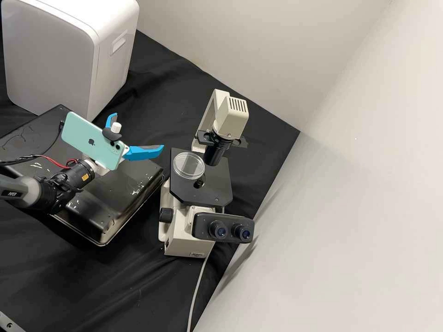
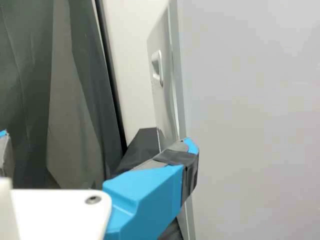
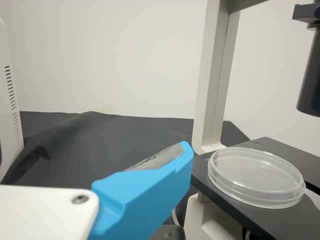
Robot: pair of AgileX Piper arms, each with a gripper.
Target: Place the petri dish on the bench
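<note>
Right pincer (image 1: 137, 132), fingers spread and empty, hangs just beside the microscope (image 1: 184, 230), on whose black stage (image 1: 212, 184) the dish (image 1: 188, 164) lies, off the bench (image 1: 115, 286); left pincer (image 2: 96, 141) is likewise spread, holding nothing.

From where I stand I count, on the one black worktop (image 1: 175, 101), one clear petri dish (image 1: 188, 164), one microscope (image 1: 184, 230) with two eyepieces (image 1: 219, 229), one white box-shaped appliance (image 1: 64, 50), one flat black case (image 1: 110, 198), one mint-green phone (image 1: 90, 140) and one dark arm (image 1: 41, 191) whose right claw (image 1: 138, 131) has two blue fingers (image 1: 145, 151).
</note>
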